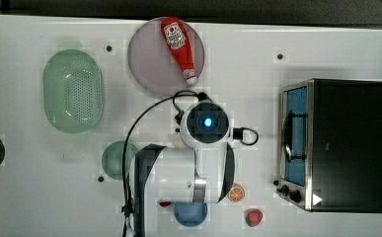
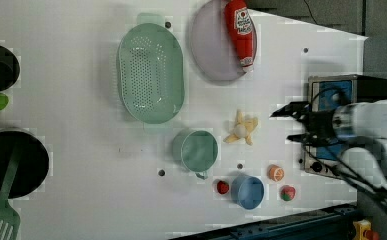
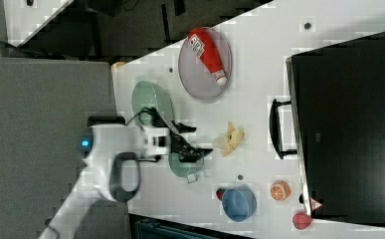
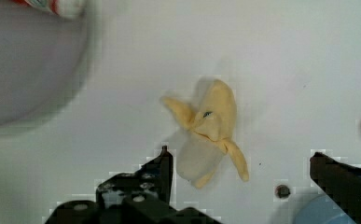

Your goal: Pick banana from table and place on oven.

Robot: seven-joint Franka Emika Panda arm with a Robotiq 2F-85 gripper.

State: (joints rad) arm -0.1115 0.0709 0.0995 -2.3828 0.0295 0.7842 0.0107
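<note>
Your gripper (image 2: 295,124) hangs above the table (image 2: 81,150) with its jaws spread wide and nothing between them. Take the banana (image 2: 241,129) as your landmark: it lies flat on the white top, peel flaps splayed, untouched. In the wrist view the banana (image 4: 208,133) sits just off one black finger (image 4: 162,169), with the other finger well to the far side of it. In the left view the green cup (image 2: 196,150) stands just beside the banana on the left view's left, and the grey plate (image 2: 212,50) carrying the ketchup bottle (image 2: 241,31) lies well above it. The orange slice (image 2: 276,173) and the blue bowl (image 2: 248,191) lie below the banana, nearer the table edge. The oven (image 3: 346,124) stands near the banana on the right view's right, its bar handle (image 3: 276,128) facing the fruit and its black top bare.
</note>
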